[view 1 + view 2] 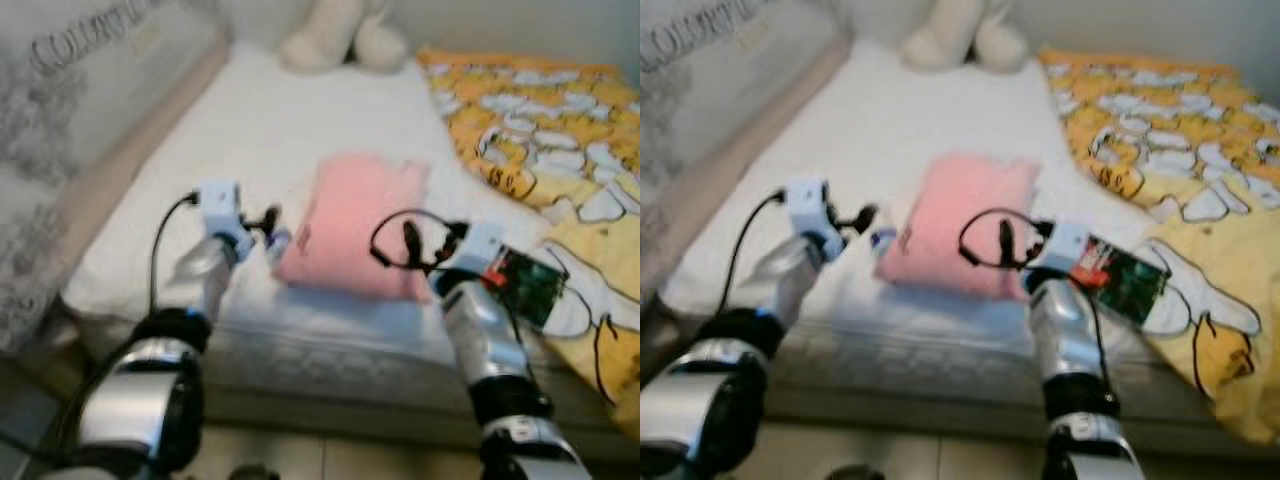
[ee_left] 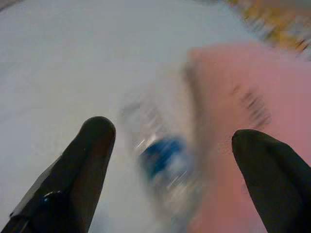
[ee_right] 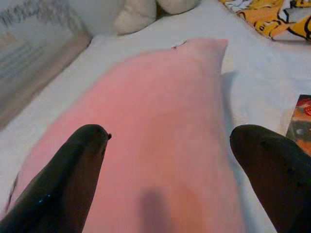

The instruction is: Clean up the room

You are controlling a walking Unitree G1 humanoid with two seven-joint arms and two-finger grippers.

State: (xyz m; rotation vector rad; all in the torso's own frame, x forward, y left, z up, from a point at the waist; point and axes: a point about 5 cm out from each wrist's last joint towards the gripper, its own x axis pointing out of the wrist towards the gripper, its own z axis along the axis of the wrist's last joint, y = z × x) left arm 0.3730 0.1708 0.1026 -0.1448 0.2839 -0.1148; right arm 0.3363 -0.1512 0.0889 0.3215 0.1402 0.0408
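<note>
A bed (image 1: 300, 120) with a white sheet is taking up most of the head views, running away from the robot. A yellow blanket (image 1: 560, 130) with white cartoon shapes is lying over the bed's right side, and a cream plush toy (image 1: 340, 40) is sitting at the far end. A pink pillow (image 1: 355, 225) is lying flat in the middle of the near part of the sheet.

The left gripper (image 1: 262, 222) is reaching over the sheet just left of the pillow's near corner, and its fingers (image 2: 82, 165) are standing spread wide. Between them, a small clear bottle (image 2: 163, 162) with a blue label is lying on the sheet, right against the pillow's edge; it is blurred.

The right gripper (image 1: 425, 245) is hovering at the pillow's near right edge, its fingers (image 3: 73, 179) also spread apart, with the pink cloth between them. Just right of it, a dark packet (image 1: 530, 285) is lying on the sheet beside the blanket.
</note>
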